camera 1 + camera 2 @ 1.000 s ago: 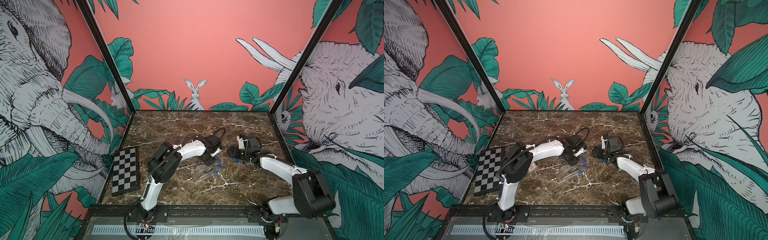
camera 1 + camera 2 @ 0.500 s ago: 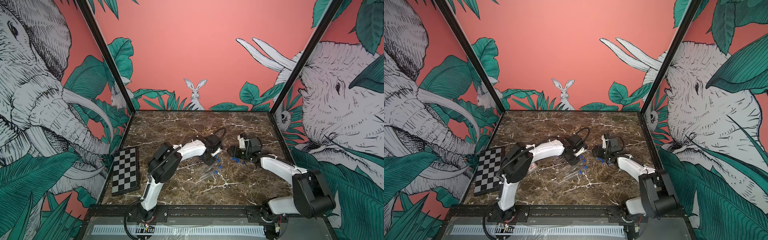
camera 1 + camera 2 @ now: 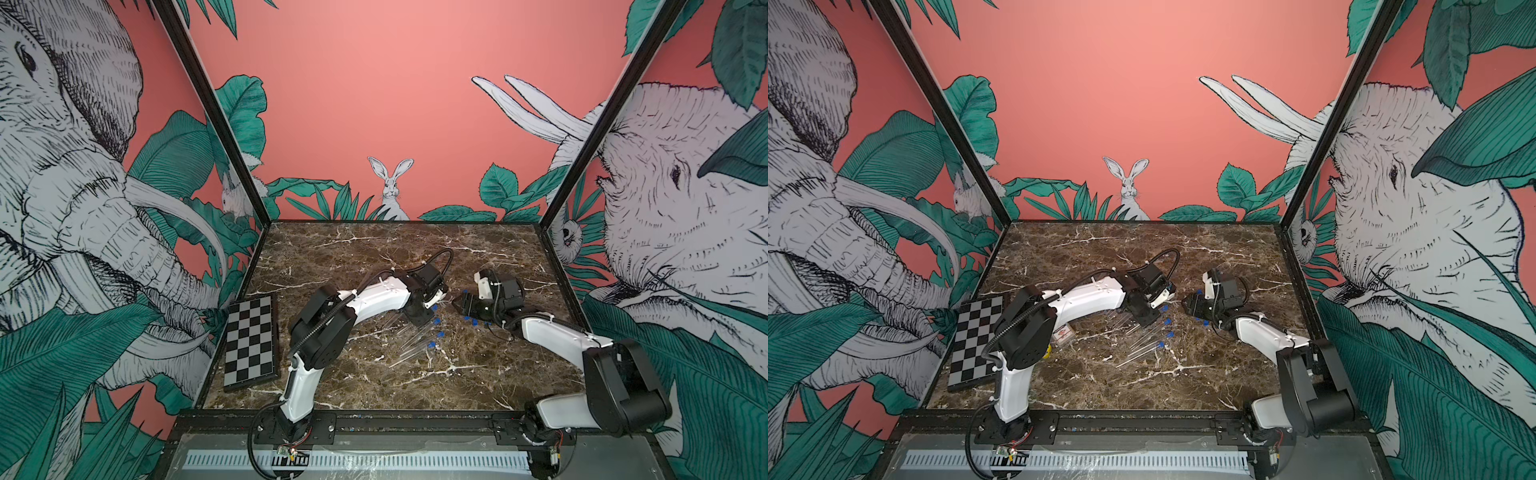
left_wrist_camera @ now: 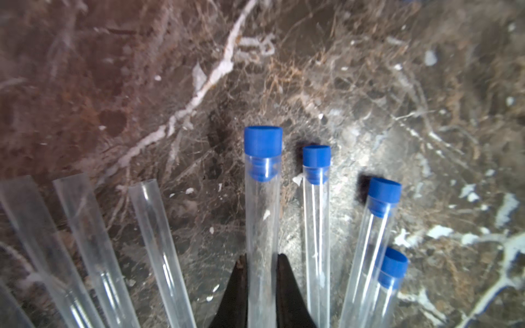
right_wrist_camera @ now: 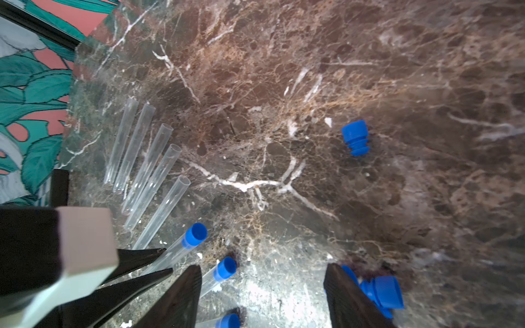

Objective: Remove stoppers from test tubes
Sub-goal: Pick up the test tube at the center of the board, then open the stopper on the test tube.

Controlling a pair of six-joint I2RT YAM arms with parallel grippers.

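My left gripper (image 4: 261, 258) is shut on a clear test tube (image 4: 261, 215) around its middle. A blue stopper (image 4: 263, 141) plugs that tube's mouth. Three more stoppered tubes (image 4: 316, 227) lie beside it, and several open tubes (image 4: 85, 241) lie on its other side. In both top views the left gripper (image 3: 419, 319) (image 3: 1144, 318) is low over the fan of tubes (image 3: 415, 345). My right gripper (image 5: 262, 268) (image 3: 461, 304) stands open just to the right, with nothing held between its fingers. Loose stoppers (image 5: 355, 136) (image 5: 380, 289) lie near it.
A chessboard (image 3: 250, 340) lies by the left wall. A small clear card case (image 3: 1064, 332) sits under the left arm. The brown marble table (image 3: 374, 257) is fenced by printed walls on three sides, with a black rail (image 3: 415, 419) at the front.
The left gripper's jaws have closed the last bit onto the tube. The left arm has shifted a little, and the right gripper stays open.
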